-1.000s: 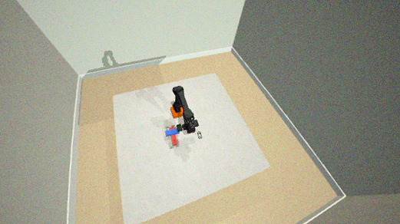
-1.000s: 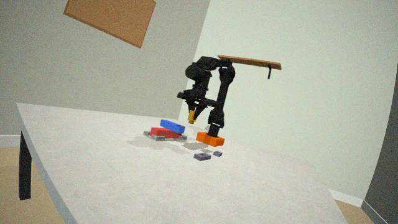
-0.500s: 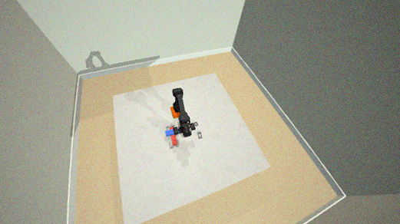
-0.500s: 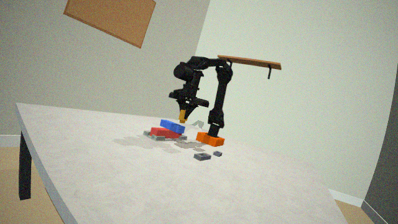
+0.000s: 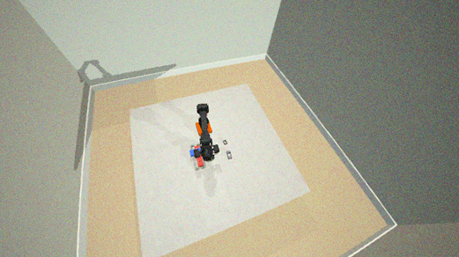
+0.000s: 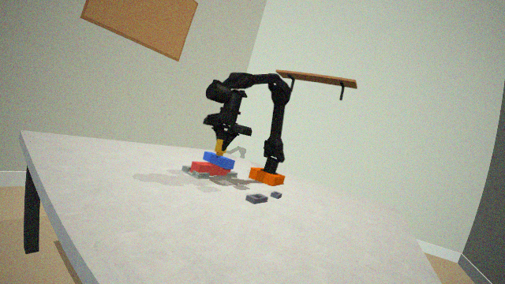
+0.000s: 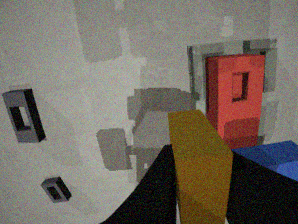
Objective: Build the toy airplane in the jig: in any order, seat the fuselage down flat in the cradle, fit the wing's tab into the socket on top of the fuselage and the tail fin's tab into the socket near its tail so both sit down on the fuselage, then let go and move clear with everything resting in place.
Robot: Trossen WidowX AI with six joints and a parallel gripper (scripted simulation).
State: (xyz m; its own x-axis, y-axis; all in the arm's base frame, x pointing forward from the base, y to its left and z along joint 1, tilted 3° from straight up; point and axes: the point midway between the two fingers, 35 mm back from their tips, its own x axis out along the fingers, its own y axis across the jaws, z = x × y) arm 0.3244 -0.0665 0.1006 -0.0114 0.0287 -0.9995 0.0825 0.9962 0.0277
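The red fuselage (image 6: 208, 168) (image 7: 234, 99) lies in the grey cradle (image 6: 188, 170) (image 7: 197, 59). A dark slot (image 7: 244, 86) shows on its top in the wrist view. The blue wing (image 6: 218, 159) (image 7: 274, 157) sits across the fuselage. My gripper (image 6: 221, 147) (image 7: 188, 149) is shut on the yellow tail fin (image 6: 219, 147) (image 7: 200, 169) and holds it upright just above the wing and fuselage. In the top view the arm (image 5: 206, 140) covers most of the jig, and red and blue parts (image 5: 196, 151) show beside it.
Two small grey holders (image 6: 256, 198) (image 6: 276, 194) (image 7: 24, 115) (image 7: 56, 189) lie on the table to the right of the jig. The arm's orange base (image 6: 267, 176) (image 5: 202, 127) stands just behind them. The table's edge (image 6: 51, 205) runs along the left.
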